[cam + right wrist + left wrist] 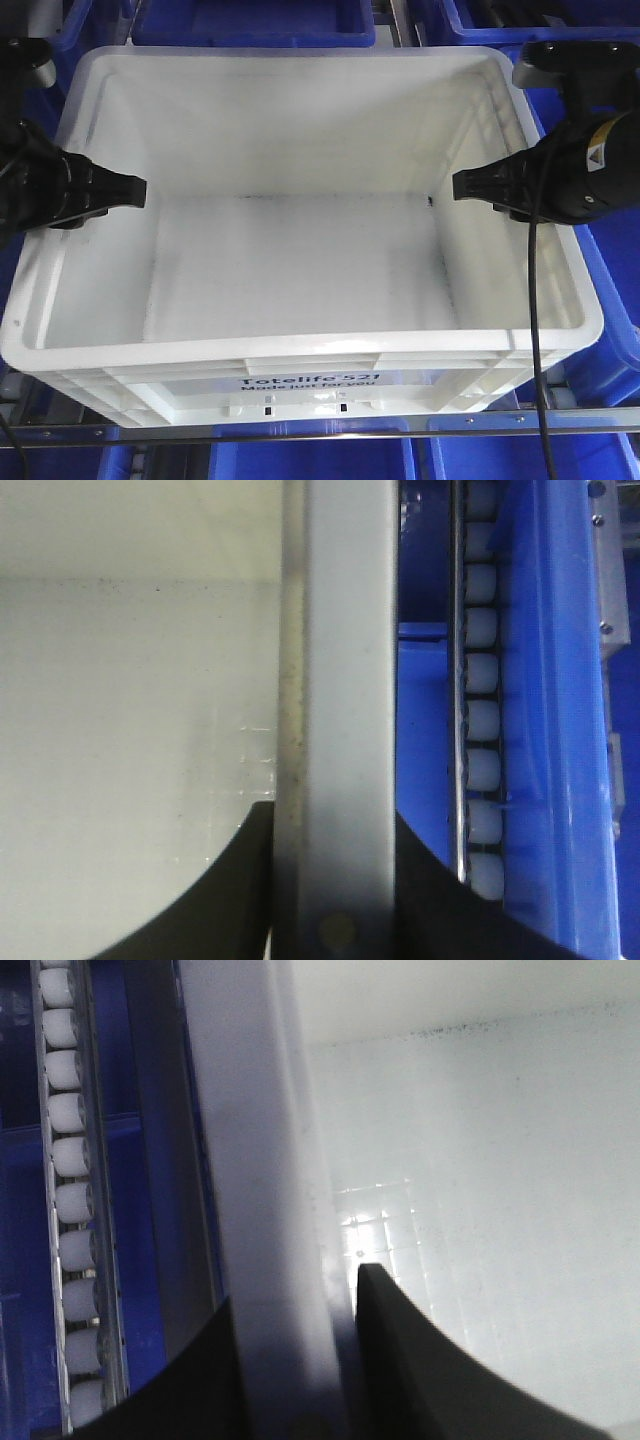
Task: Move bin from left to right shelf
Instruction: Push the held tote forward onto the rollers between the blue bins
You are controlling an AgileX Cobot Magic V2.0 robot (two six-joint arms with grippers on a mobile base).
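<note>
My left pincer (125, 190) pinches the left wall of the large white plastic crate (300, 270), a finger on either side of the rim at nine o'clock; my right pincer (475, 186) pinches the right wall at three. I judge the grasp made, but the set-down remains. The crate hangs above pale rollers (72, 1200) and a silver rail (320, 433), dark blue crates (255, 20) all round.
</note>
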